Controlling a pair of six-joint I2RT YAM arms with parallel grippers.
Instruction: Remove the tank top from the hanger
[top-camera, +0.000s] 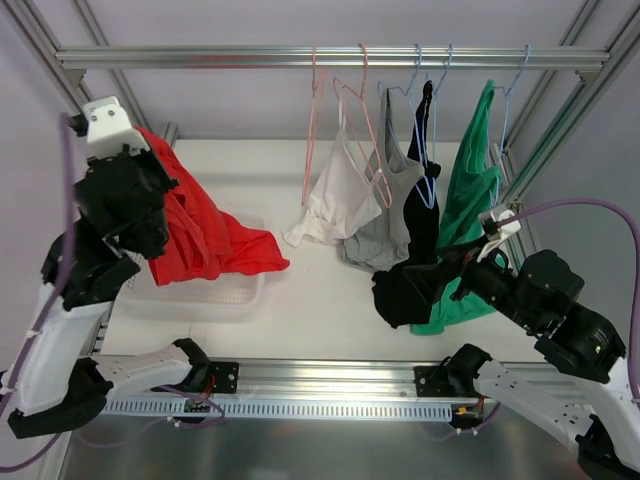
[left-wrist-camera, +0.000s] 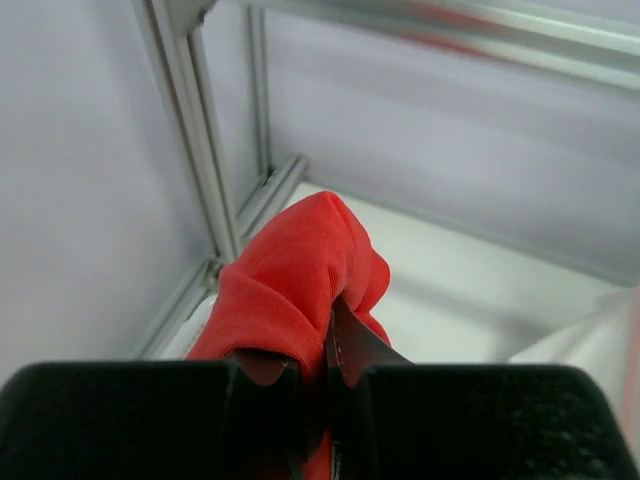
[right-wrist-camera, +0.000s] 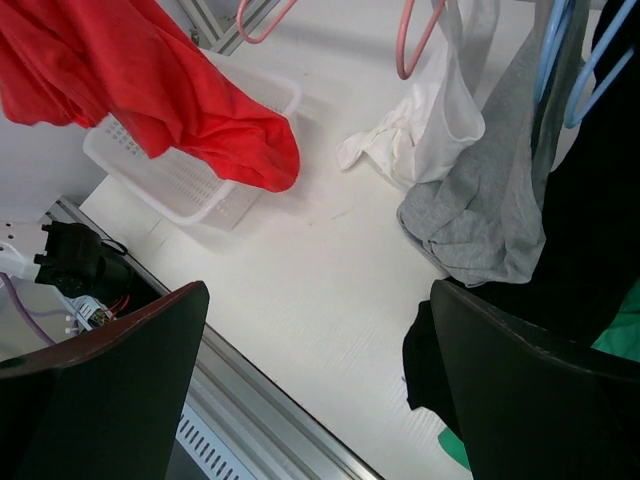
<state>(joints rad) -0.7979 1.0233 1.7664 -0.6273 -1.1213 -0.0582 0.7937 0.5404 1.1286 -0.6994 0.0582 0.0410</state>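
My left gripper (top-camera: 150, 215) is shut on a red tank top (top-camera: 205, 235), held up at the left; the cloth hangs down over a white basket (top-camera: 215, 297). In the left wrist view the red cloth (left-wrist-camera: 295, 280) is pinched between my shut fingers (left-wrist-camera: 325, 400). An empty pink hanger (top-camera: 312, 130) hangs on the rail (top-camera: 300, 56). White (top-camera: 335, 200), grey (top-camera: 385, 225), black (top-camera: 420, 220) and green (top-camera: 470, 210) tank tops hang on hangers. My right gripper (top-camera: 470, 275) is open and empty, held well above the table beside the black and green tops; it also shows in the right wrist view (right-wrist-camera: 320, 390).
Aluminium frame posts stand at left (top-camera: 40, 40) and right (top-camera: 560, 120). The black top's hem (top-camera: 400, 295) rests on the white table (top-camera: 320, 300). The white basket (right-wrist-camera: 190, 175) sits at the table's left.
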